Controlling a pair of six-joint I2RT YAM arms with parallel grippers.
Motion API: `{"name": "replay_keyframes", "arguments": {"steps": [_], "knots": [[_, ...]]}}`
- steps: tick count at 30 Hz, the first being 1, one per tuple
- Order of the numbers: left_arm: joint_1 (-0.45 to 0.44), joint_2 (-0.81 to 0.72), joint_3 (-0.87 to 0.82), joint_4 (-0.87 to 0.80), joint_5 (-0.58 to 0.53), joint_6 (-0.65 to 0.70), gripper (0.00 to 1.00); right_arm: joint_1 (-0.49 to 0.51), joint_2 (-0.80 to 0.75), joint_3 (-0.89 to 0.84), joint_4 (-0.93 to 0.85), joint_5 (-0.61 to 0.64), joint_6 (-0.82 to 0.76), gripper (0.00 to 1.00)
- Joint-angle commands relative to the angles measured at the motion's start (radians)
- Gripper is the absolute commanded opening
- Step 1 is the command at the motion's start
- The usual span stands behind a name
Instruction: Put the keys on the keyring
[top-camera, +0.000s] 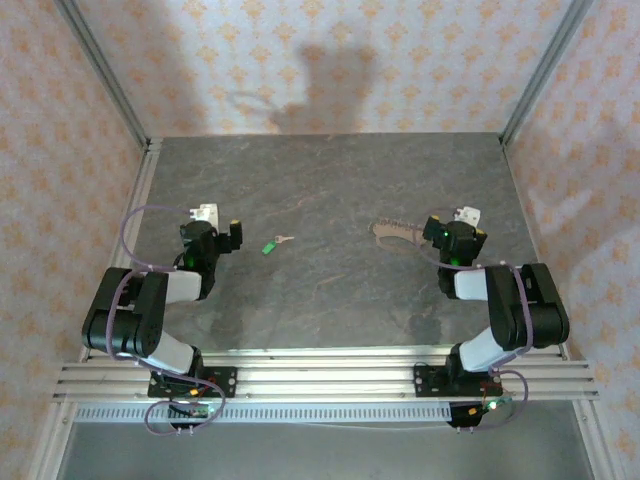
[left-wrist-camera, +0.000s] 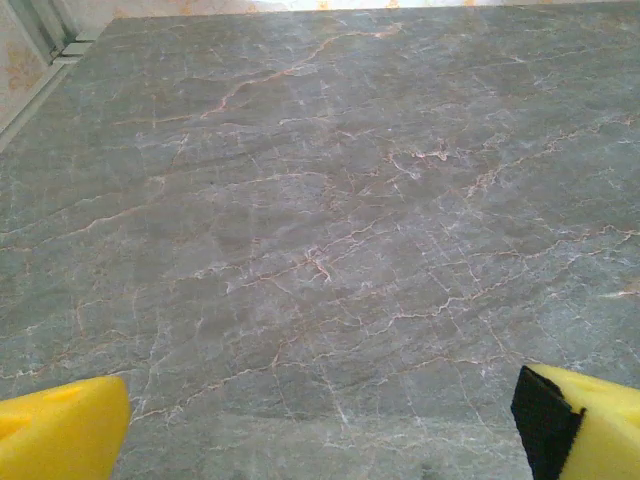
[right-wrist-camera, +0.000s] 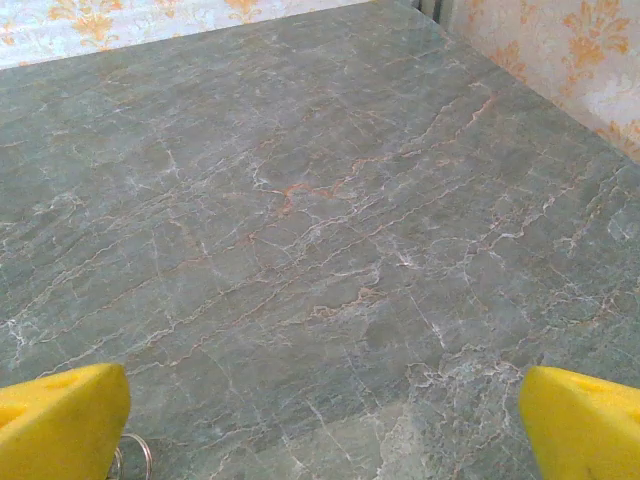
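The key (top-camera: 272, 244) lies flat on the grey marbled table (top-camera: 330, 300), left of centre, green head toward me and silvery blade pointing right. The keyring (top-camera: 395, 232), a tan toothed strap, lies curved right of centre. My left gripper (top-camera: 212, 232) hovers a little left of the key, and its yellow fingers (left-wrist-camera: 60, 430) stand wide apart over bare table. My right gripper (top-camera: 452, 232) sits at the strap's right end, open, its yellow fingers (right-wrist-camera: 585, 425) spread wide. A thin metal ring (right-wrist-camera: 135, 460) peeks out beside the left finger in the right wrist view.
Aluminium frame posts (top-camera: 110, 80) and patterned walls (top-camera: 330, 60) close in the table at the back and both sides. A metal rail (top-camera: 320, 375) runs along the near edge where both arm bases are bolted.
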Motion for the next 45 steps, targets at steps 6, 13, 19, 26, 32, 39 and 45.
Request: {"name": "replay_keyframes", "arguments": {"steps": [6,13,19,26,32,39,45], "knots": [[0.011,-0.009,0.016,0.004,0.01,-0.002,1.0,0.004,-0.004,0.013,0.008,-0.004,-0.011,0.99],[0.019,-0.008,0.023,-0.005,0.013,-0.012,1.0,0.001,-0.001,0.022,-0.003,-0.01,-0.009,0.99],[0.019,-0.009,0.02,-0.001,0.008,-0.011,1.0,-0.003,-0.007,0.014,0.005,-0.02,-0.008,0.99],[0.016,-0.094,0.265,-0.489,-0.042,-0.057,0.99,0.023,-0.24,0.15,-0.416,0.099,0.094,0.99],[-0.007,-0.143,0.49,-0.872,0.025,-0.218,0.96,0.011,-0.256,0.382,-0.842,-0.171,0.427,1.0],[-0.138,-0.276,0.528,-0.994,0.064,-0.454,1.0,0.128,-0.149,0.475,-1.03,-0.44,0.465,0.8],[-0.257,-0.39,0.502,-1.01,0.059,-0.621,1.0,0.252,-0.034,0.517,-1.087,-0.458,0.469,0.71]]}}
